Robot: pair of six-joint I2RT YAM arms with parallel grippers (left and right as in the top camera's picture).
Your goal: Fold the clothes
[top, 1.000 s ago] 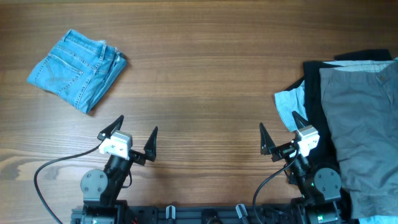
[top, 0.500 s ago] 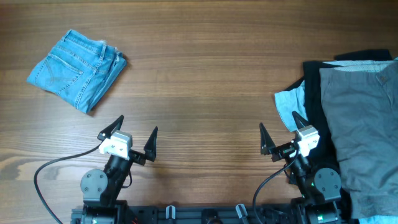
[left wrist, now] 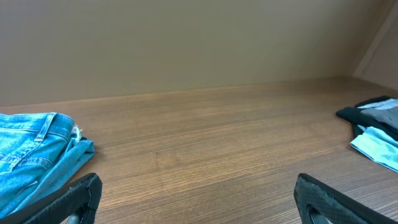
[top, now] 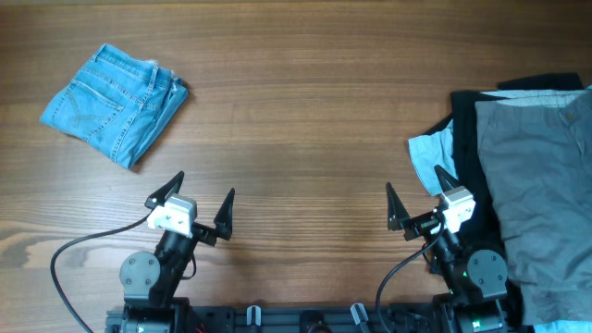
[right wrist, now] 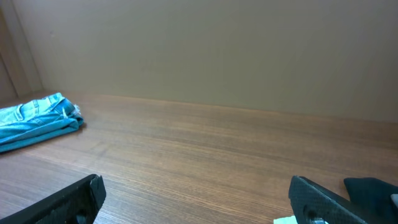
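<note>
A folded bundle of light-blue denim jeans [top: 116,104] is seen well ahead-left of the left gripper [top: 203,189], whose fingers are spread and empty. The right gripper [top: 413,183] is spread likewise — the heaped grey garment [top: 541,166] just beside its fingers is judged the next piece to be fetched.

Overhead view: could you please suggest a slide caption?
Folded jeans at far left of table, clothes pile at right, left gripper and right gripper open, empty.

The overhead camera looks straight down on the table [top: 296,111]. Each wrist camera sits low, facing forward between its spread jaws; all share the jeans [top: 116,102].
</note>
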